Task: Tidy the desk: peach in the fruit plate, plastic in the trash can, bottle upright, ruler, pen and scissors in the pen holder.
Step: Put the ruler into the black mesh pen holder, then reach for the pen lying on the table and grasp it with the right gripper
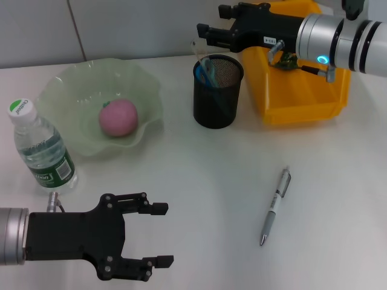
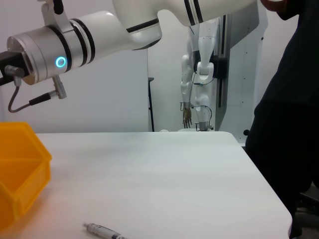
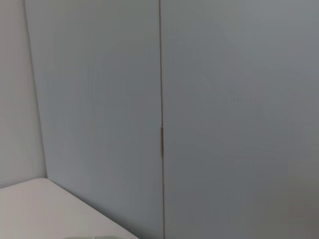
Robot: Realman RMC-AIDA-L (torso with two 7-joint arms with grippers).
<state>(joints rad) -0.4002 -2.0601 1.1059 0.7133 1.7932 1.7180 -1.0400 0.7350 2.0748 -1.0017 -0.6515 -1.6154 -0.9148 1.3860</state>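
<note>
In the head view a pink peach (image 1: 118,117) lies in the pale green fruit plate (image 1: 66,81). The water bottle (image 1: 40,147) stands upright at the left, beside the plate. The black mesh pen holder (image 1: 217,92) holds a clear ruler (image 1: 200,55) and something blue that I cannot identify. My right gripper (image 1: 214,20) hovers open just above and behind the holder. A silver pen (image 1: 276,206) lies on the table at the right; its clicker end (image 2: 102,230) also shows in the left wrist view. My left gripper (image 1: 162,235) is open and empty low at the front left. Some plastic shows.
A yellow bin (image 1: 302,84) stands right of the pen holder and also appears as the yellow bin (image 2: 20,169) in the left wrist view. A person in dark clothes (image 2: 291,124) stands beside the table. The right wrist view shows only wall and a table corner.
</note>
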